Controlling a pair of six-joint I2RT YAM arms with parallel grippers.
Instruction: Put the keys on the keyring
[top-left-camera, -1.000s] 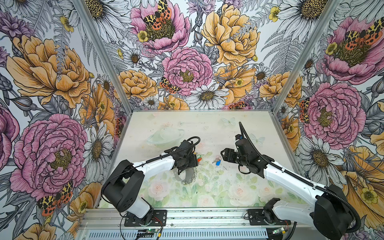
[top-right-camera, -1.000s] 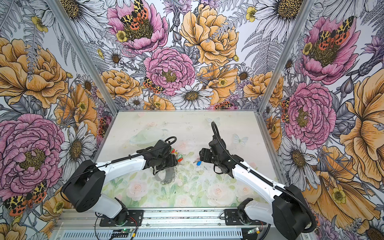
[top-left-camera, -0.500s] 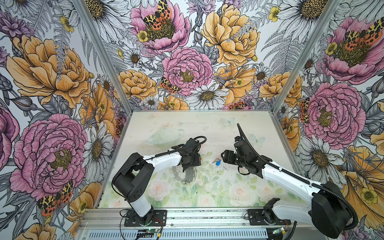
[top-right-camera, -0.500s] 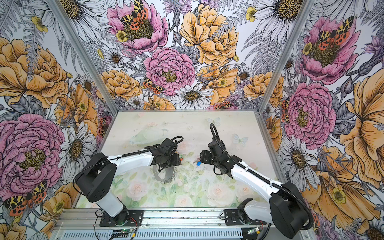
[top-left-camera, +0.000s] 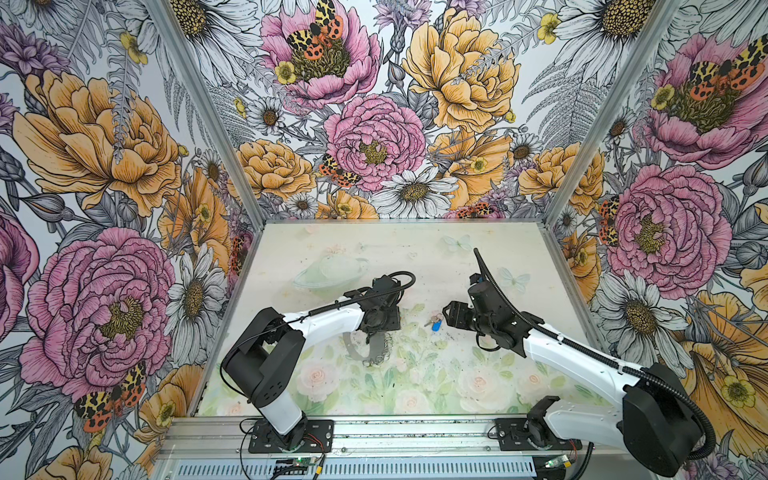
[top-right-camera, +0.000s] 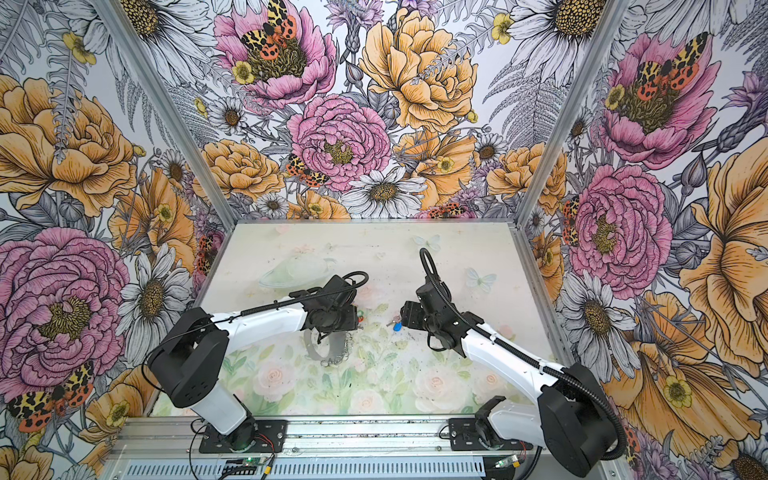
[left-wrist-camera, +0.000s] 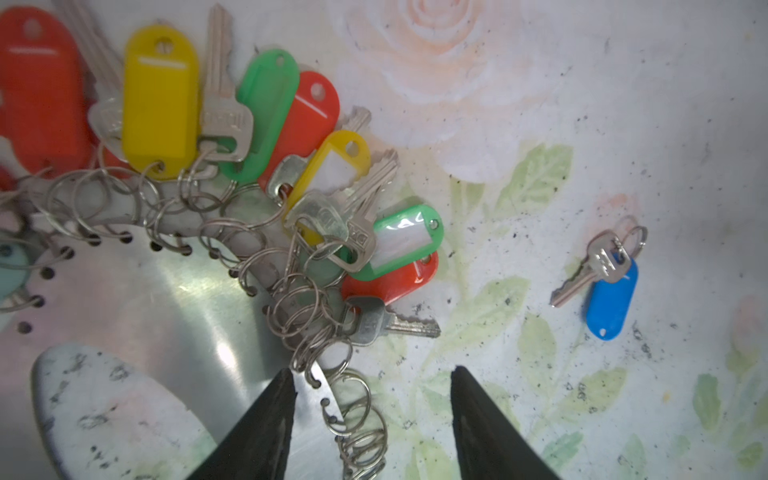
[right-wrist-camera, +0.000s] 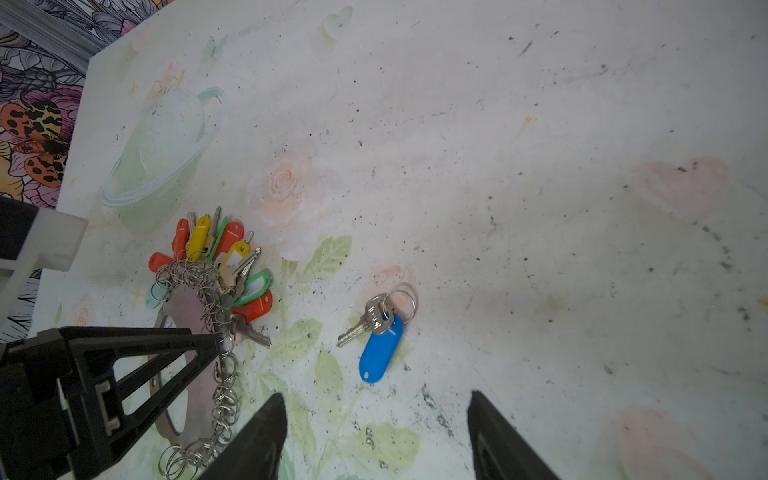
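Lying flat on the table, a little left of the middle in both top views: the keyring, partly hiding under the wrist of the left arm. Showing in the left wrist view as a shiny grey metal hoop, with small holes along its rim and many wire loops passing through them.

Already sitting on some of those loops and fanning outward from the rim: the keys, silver keys with red, yellow and green tags, several overlapping each other.

Resting apart from this bunch, alone on the table between the two arms: the blue key, a silver key and a blue tag sharing one ring, not touching the keyring.

Hovering low over the rim of the keyring: the left gripper, standing with jaws apart and clamping nothing. Placing one finger right at the metal edge beside the loops, though not possible to tell if really touching. Leaving the other finger over bare table.

Pointing toward the blue key from the right side: the right gripper, jaws spread wide, carrying nothing, with the blue key lying just in front of the gap and touching neither finger.
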